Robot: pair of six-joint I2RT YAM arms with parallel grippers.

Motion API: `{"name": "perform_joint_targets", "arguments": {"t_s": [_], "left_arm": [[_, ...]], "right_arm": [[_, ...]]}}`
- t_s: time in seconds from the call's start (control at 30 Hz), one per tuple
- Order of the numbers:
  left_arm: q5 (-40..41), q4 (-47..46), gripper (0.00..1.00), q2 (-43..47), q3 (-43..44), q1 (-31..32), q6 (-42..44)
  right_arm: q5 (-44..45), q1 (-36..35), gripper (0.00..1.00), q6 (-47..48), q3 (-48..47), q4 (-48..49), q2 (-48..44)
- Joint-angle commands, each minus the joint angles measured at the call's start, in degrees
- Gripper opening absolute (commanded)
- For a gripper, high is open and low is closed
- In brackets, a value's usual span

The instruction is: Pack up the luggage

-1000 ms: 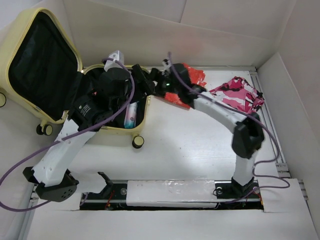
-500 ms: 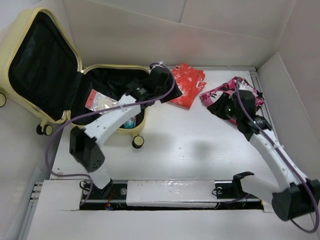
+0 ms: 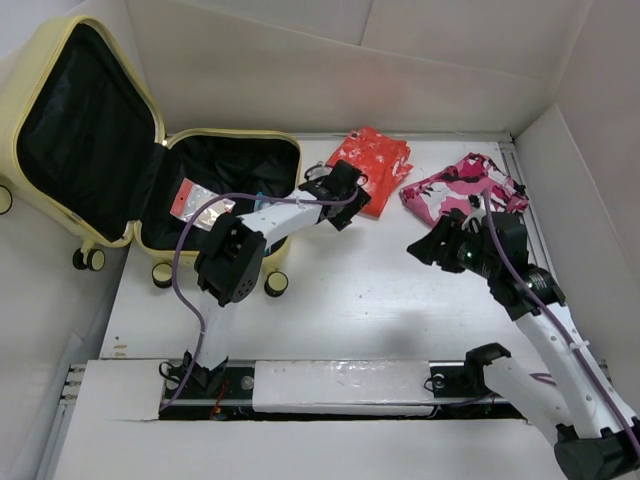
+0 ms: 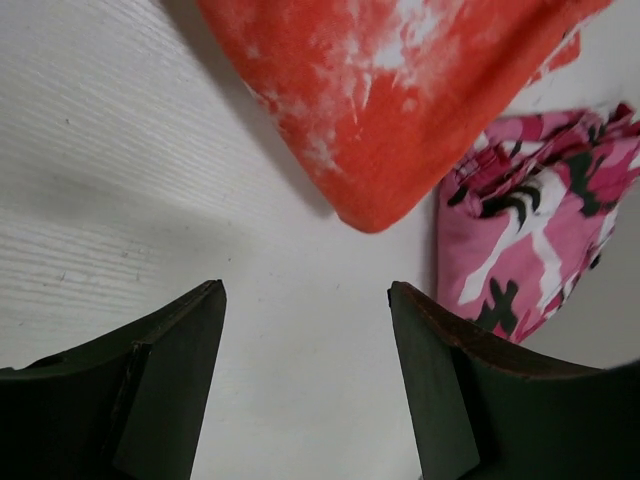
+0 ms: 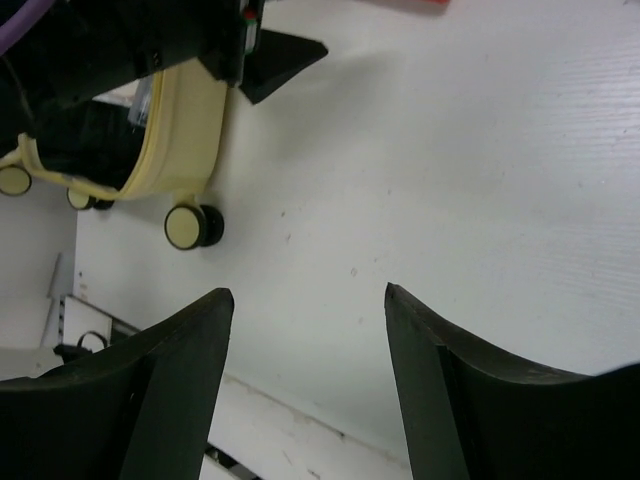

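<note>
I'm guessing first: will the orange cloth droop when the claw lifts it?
Probably droops: the orange cloth lies folded and wrinkly, so it looks soft. It likely weighs little, being thin. The open left claw may pinch only one layer.

Luggage [image 3: 9,140], one item: I see a small pale yellow hard-shell case at far left, lying open, lid propped up, black lining exposed, cream-and-black casters facing me
</note>
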State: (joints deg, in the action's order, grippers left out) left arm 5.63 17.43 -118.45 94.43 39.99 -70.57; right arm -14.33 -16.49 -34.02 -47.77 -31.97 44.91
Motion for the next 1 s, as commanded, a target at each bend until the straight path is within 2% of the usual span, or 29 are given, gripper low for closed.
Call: {"name": "perform_joint_targets", "arguments": {"t_s": [0.0, 0.2, 0.3, 0.47, 0.57, 0.73, 0.8, 0.97], "left_arm": [[4.65, -3.98, 0.63, 1.73, -1.69, -0.35, -10.46], [8.60, -6.18, 0.63, 0.08, -5.93, -0.96, -18.81], [9.14, -4.08, 0.55, -2.30, -2.77, -1.49, -20.30], [11.33, -2.06, 0.55, -7.13, 2.50, -3.25, -21.02], [12.48, 2.86, 0.57, -10.73, 8.04, -3.95, -21.02], [11.86, 1.20, 0.58, -13.46, 11.02, -4.48, -21.54], [11.86, 3.48, 0.58, -16.10, 13.40, -4.48, -22.07], [12.82, 5.16, 0.51, -19.44, 18.94, -4.48, -21.98]], "right_arm": [[-3.24, -1.44, 0.69, 2.11, -0.22, -3.10, -3.32], [-3.95, -4.60, 0.69, 5.45, -0.22, -8.36, -6.05], [-3.34, -6.27, 0.69, 5.46, -0.84, -9.78, -7.19], [-3.34, -8.29, 0.70, 6.60, -1.45, -11.80, -9.22], [-3.34, -8.82, 0.70, 6.60, -1.98, -11.80, -10.62], [-3.34, -10.49, 0.70, 7.13, -1.98, -11.80, -11.24], [-3.34, -10.49, 0.70, 7.13, -1.98, -11.80, -11.77], [-3.34, -11.02, 0.70, 7.13, -3.03, -12.33, -11.77]]}}
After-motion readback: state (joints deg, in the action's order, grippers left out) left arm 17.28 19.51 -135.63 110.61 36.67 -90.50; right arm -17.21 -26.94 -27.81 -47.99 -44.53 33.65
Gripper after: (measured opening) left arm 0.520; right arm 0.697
